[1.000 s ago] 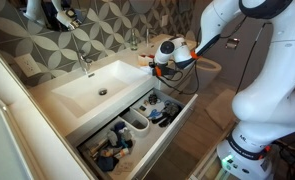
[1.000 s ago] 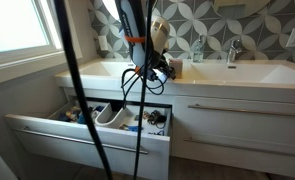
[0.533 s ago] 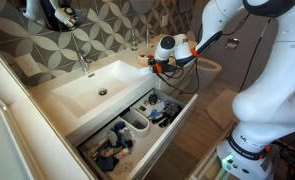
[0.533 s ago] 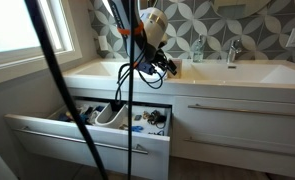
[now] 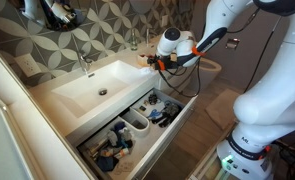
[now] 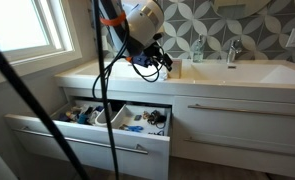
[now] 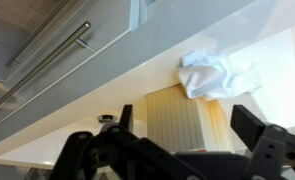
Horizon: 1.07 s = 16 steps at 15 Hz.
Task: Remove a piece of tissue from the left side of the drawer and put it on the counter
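We see claw (image 7: 187,125) spread wide, empty; crumpled tissue (image 7: 215,75) at worktop (image 7: 282,55) edge; drawer (image 6: 77,135) open.

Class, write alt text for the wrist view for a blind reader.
A crumpled white tissue lies on the white counter. In the foreground the gripper is open and empty; a drawer front with a bar handle fills the upper left.
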Motion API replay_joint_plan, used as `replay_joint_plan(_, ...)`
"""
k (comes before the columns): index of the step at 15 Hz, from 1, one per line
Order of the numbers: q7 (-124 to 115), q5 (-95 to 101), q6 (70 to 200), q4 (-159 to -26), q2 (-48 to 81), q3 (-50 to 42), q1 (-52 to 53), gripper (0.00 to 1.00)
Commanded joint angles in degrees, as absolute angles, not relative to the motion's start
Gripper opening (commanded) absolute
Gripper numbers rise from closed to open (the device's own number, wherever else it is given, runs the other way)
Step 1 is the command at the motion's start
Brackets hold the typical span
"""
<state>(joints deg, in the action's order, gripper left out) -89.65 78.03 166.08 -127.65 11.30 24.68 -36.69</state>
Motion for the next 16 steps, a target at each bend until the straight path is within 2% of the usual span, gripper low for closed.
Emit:
replay_joint_plan(1, -74.12, 63.73, 170.79, -135.06, 5.79, 27.04, -38.31, 1.00)
replay_joint_plan(5, -56.68, 49.00, 172.45, -139.66, 7.97, 36.05, -42.32, 1.00)
replay_joint_plan(7, -48.15, 40.88, 169.32, -140.13, 9.05, 42.41, -45.45, 1.00)
replay_joint_plan(12, -26.74, 18.70, 151.84, -134.76, 10.08, 60.37, -57.77, 1.00)
replay_joint_plan(15, -13.95, 7.67, 142.11, -129.82, 9.07, 67.72, -65.40, 1.00)
replay_joint_plan(16, -16.51, 6.71, 147.91, -133.06, 5.73, 52.58, -49.76, 1.00)
